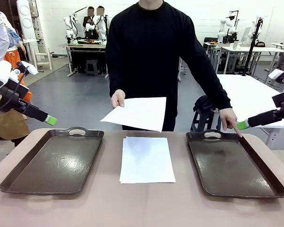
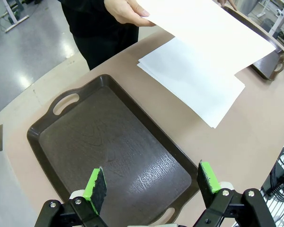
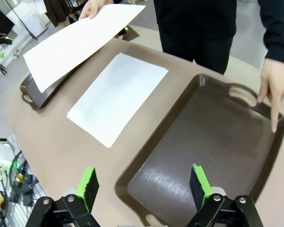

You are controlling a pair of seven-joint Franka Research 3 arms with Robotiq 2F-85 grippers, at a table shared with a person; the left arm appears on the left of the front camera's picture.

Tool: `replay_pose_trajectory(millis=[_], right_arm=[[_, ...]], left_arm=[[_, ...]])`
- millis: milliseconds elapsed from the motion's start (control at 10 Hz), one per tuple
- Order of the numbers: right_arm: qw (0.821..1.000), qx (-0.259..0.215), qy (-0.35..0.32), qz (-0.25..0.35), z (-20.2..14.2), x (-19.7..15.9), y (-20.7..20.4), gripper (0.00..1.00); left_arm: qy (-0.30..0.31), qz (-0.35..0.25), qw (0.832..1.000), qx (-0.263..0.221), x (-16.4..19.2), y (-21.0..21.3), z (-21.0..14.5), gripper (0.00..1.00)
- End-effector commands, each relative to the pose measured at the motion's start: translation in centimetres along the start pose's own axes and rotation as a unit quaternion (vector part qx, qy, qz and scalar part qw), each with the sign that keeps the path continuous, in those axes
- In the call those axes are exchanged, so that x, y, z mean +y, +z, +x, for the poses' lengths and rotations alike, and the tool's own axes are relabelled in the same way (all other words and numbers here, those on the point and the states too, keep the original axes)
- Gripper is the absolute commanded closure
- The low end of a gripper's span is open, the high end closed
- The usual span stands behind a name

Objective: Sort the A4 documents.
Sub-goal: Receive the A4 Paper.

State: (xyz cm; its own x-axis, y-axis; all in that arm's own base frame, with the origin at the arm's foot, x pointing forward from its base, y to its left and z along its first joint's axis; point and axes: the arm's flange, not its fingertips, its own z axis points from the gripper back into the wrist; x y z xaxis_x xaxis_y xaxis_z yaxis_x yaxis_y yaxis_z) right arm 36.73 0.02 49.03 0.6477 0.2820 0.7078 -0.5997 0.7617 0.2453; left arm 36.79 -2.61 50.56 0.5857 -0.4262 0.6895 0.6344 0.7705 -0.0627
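A small stack of white A4 documents (image 1: 146, 159) lies flat on the table between two dark trays; the stack (image 2: 194, 80) (image 3: 116, 97) shows in both wrist views. The person holds one more sheet (image 1: 138, 113) in a hand above the stack, and this sheet (image 2: 210, 30) (image 3: 78, 42) hangs in the air. Their other hand (image 1: 228, 119) points a finger at the right tray's far rim. My left gripper (image 2: 151, 184) hovers open over the left tray (image 1: 54, 161), nothing between its fingers. My right gripper (image 3: 142, 184) hovers open over the right tray (image 1: 232, 163).
Both trays are bare inside and have cut-out handles. The left tray (image 2: 109, 151) and right tray (image 3: 208, 151) lie under my grippers. A cable bundle (image 3: 16, 175) hangs past the table edge. Other tables stand behind the person.
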Motion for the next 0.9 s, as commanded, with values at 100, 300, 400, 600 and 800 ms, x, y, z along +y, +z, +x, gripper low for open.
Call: replay_pose_trajectory(millis=[100, 300, 400, 600, 800], right_arm=[[0.994, 0.037, -0.094, 0.05, 0.3, -0.6, -2.9, 0.0], [0.982, 0.071, -0.141, 0.102, 0.4, -0.1, -6.5, 0.0], [0.973, 0.07, -0.175, 0.135, 0.7, -0.1, -8.4, 0.0], [0.95, 0.066, -0.229, 0.202, 1.6, 0.2, -11.6, 0.0], [0.93, 0.06, -0.257, 0.258, 3.3, 0.6, -15.1, 0.0]], left_arm=[[0.0, -0.001, 1.0, -0.001, 0.1, 0.0, 0.0, 0.0], [0.0, -0.001, 1.0, -0.001, 0.1, 0.0, 0.0, 0.0], [0.0, -0.001, 1.0, -0.001, 0.1, 0.0, 0.0, 0.0], [0.0, -0.001, 1.0, -0.001, 0.1, 0.0, 0.0, 0.0], [0.0, -0.001, 1.0, -0.001, 0.1, 0.0, 0.0, 0.0]])
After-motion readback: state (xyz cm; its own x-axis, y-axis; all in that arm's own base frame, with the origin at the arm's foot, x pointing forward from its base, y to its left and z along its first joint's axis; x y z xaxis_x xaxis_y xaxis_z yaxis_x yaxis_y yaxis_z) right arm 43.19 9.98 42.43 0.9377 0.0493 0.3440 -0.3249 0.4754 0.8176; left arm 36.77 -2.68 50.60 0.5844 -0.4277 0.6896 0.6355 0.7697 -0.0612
